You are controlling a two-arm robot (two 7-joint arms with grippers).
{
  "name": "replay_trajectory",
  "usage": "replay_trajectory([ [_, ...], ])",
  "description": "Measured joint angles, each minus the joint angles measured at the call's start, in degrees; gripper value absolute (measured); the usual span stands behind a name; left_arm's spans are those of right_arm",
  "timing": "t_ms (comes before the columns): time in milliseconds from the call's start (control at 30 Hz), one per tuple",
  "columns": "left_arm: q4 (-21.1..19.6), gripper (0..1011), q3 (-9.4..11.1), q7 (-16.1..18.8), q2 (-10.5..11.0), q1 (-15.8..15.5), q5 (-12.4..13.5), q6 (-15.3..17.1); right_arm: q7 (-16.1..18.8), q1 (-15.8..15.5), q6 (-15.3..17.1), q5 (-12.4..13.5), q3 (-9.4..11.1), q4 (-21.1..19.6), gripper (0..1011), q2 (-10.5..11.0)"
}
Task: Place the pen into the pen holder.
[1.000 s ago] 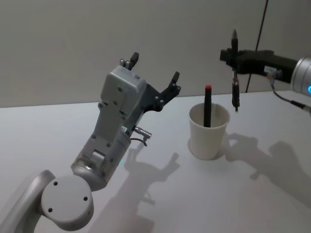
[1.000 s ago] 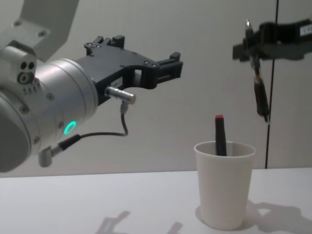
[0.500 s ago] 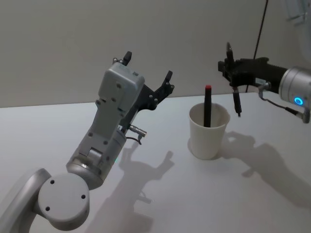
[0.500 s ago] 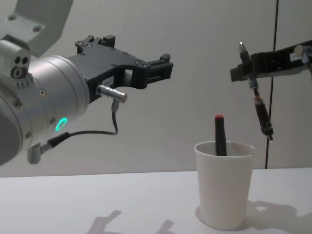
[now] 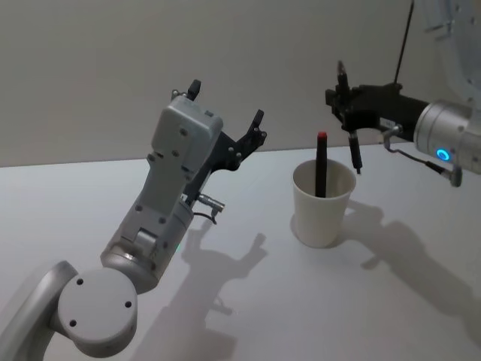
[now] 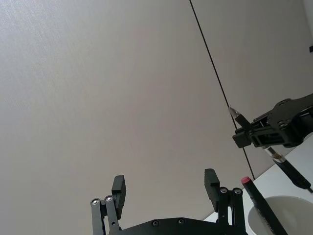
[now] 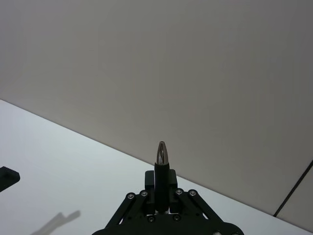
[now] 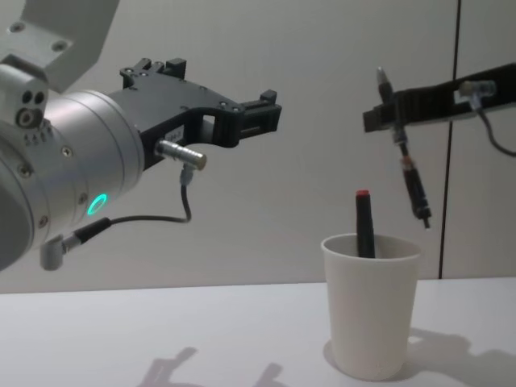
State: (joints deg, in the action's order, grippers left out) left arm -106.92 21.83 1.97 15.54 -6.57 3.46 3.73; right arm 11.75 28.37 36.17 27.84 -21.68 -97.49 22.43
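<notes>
Clamped on the pen [image 5: 350, 134], my right gripper [image 5: 344, 101] holds it high above the table [image 5: 248, 301], just to the right of the pen holder [image 5: 322, 201] and above its rim. From the chest camera the pen [image 8: 407, 167] hangs nearly upright, tilted a little, its lower end just above and to the right of the cup's [image 8: 372, 305] rim, not inside it. My right wrist camera shows the pen's silver tip [image 7: 162, 152] sticking up between the clenched fingers.

1 other marker with a red cap [image 5: 321, 164] already stands in the white paper cup, leaning against its wall.

My left gripper [image 5: 225, 113] hovers in the air to the left of the cup, jaws spread wide and grasping nothing; on its wrist camera the 2 fingertips [image 6: 119, 186] stand well apart.
</notes>
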Motion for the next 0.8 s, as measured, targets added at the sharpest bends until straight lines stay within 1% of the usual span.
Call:
replay_trajectory([
  [200,0.0,1001,0.0,0.0,0.0,0.0,0.1,0.1,1.0,0.3,-0.2,-0.5,-0.7,1.3,132,-0.8],
  [500,-0.1,1001,-0.1,0.1,0.1,0.0,0.1,0.2,3.3,0.6,0.0,-1.0,-2.0,3.7,131,-2.0],
  [800,-0.1,1001,-0.1,0.1,0.1,0.0,0.1,0.3,4.3,0.7,0.1,-1.3,-2.5,4.9,131,-2.5],
])
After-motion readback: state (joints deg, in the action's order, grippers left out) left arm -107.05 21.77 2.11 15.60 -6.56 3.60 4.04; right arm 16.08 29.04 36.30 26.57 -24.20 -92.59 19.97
